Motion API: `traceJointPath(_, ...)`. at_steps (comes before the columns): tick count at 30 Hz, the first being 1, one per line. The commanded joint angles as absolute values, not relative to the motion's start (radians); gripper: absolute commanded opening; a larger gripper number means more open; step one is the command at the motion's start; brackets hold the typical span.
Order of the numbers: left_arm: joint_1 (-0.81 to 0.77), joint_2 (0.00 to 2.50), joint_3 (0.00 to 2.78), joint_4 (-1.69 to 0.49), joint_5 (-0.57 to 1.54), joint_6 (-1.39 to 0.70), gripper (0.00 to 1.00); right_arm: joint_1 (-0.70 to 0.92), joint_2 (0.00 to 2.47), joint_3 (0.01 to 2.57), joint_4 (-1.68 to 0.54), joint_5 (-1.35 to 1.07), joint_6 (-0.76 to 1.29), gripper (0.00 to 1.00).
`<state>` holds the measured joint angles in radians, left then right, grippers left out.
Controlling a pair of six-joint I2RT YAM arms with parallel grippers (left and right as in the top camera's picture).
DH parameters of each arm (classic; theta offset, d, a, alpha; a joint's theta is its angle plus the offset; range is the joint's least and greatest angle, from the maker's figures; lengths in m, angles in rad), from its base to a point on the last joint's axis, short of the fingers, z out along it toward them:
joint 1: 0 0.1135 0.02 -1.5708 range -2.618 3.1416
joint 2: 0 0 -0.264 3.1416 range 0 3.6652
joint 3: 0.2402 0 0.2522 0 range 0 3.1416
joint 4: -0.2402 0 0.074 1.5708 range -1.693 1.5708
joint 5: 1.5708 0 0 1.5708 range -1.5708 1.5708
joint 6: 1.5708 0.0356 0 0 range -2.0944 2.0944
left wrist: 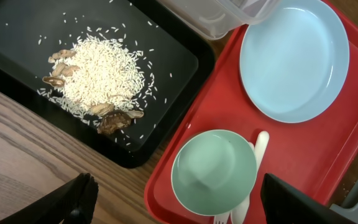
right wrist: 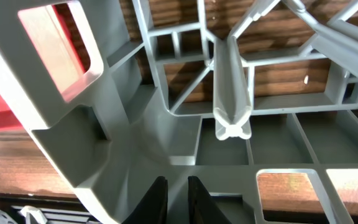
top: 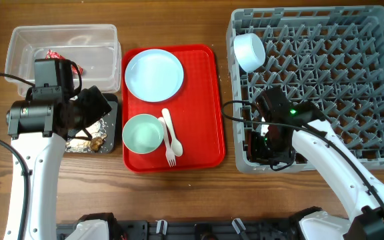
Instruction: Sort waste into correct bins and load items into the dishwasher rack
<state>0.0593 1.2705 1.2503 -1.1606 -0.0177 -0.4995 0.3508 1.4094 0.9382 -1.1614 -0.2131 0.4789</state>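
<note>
Right tool [right wrist: 178,188], seemingly pinched, inside grey lattice rack [right wrist: 73,134].

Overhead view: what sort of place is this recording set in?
Probably a lab tabletop staged as a dish-return station: a wooden table bearing a red serving tray with a light blue plate, a grey dishwasher rack, and a black tray of rice scraps.

**Layout, left to right**

Left: tub [top: 64,40] with wrapper [top: 52,53] inside, behind shallow tray [left wrist: 17,31] holding scraps [left wrist: 98,78].
Centre: serving tray [top: 205,100], plate [top: 154,75] at back, bowl [top: 143,133] in front, cutlery [top: 171,139] just right of it.
Right: rack [top: 325,87], second bowl [top: 249,51] in back-left corner.
</note>
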Motion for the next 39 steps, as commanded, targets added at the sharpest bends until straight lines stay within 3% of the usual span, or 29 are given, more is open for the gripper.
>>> traceJointPath(1,0.065,1.262,1.255,-1.160,-0.017,-0.505,0.85,0.356,1.419,0.936,-1.192,-0.227,0.507,0.14)
traceJointPath(9,0.065,1.262,1.255,-1.160,-0.017,-0.505,0.85,0.356,1.419,0.936,-1.199,-0.224,0.523,0.14)
traceJointPath(14,0.065,1.262,1.255,-1.160,-0.017,-0.505,0.86,0.326,1.406,1.047,-1.146,-0.002,0.523,0.13)
traceJointPath(21,0.065,1.262,1.255,-1.160,-0.017,-0.505,0.86,-0.004,1.377,1.118,-1.132,0.077,0.445,0.08)
traceJointPath(26,0.065,1.262,1.255,-1.160,-0.017,-0.505,0.86,-0.080,1.379,1.015,-1.156,0.044,0.450,0.07)
traceJointPath(39,0.065,1.262,1.255,-1.159,-0.017,-0.505,0.86,-0.080,1.374,0.936,-1.394,-0.054,0.926,0.04)
